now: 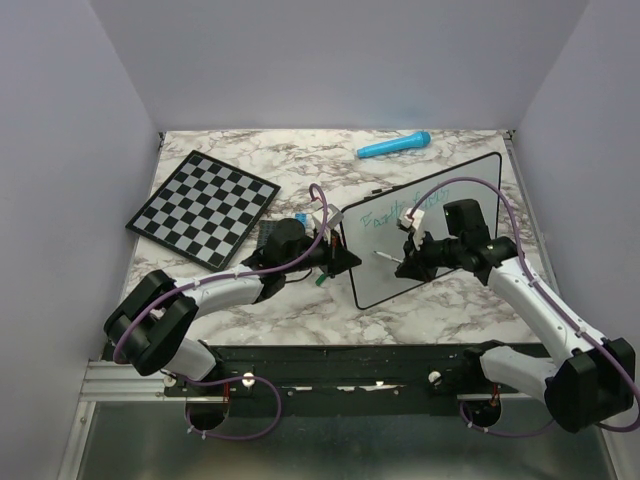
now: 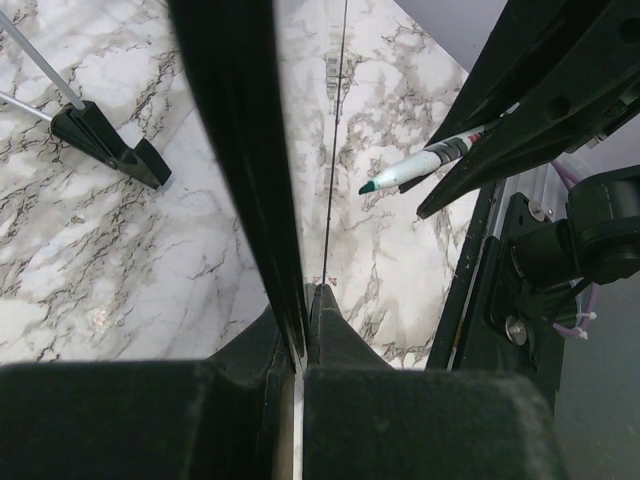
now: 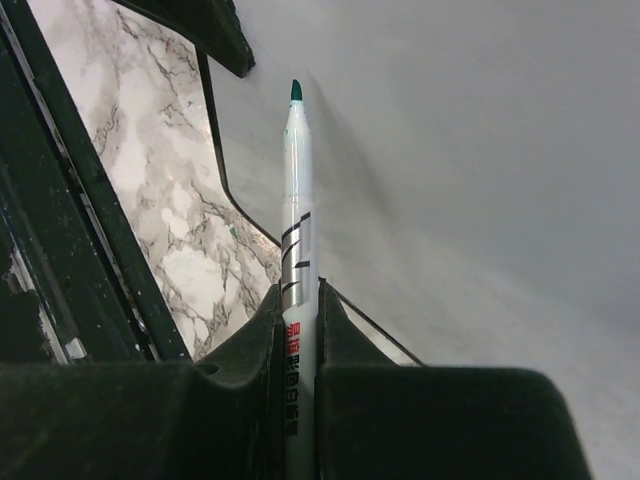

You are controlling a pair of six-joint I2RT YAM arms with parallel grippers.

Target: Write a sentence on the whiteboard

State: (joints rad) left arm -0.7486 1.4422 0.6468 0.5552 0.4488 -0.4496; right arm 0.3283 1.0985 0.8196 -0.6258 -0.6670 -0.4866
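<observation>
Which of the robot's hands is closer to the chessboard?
Left. The left hand grips the whiteboard's edge on the chessboard side; the right hand holds a marker over the whiteboard, farther off.

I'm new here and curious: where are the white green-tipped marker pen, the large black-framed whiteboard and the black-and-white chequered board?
White green-tipped marker pen (image 3: 297,200): right wrist view, mid-barrel.
Large black-framed whiteboard (image 1: 372,285): top external view, bare lower surface.
Black-and-white chequered board (image 1: 203,208): top external view, centre squares.
</observation>
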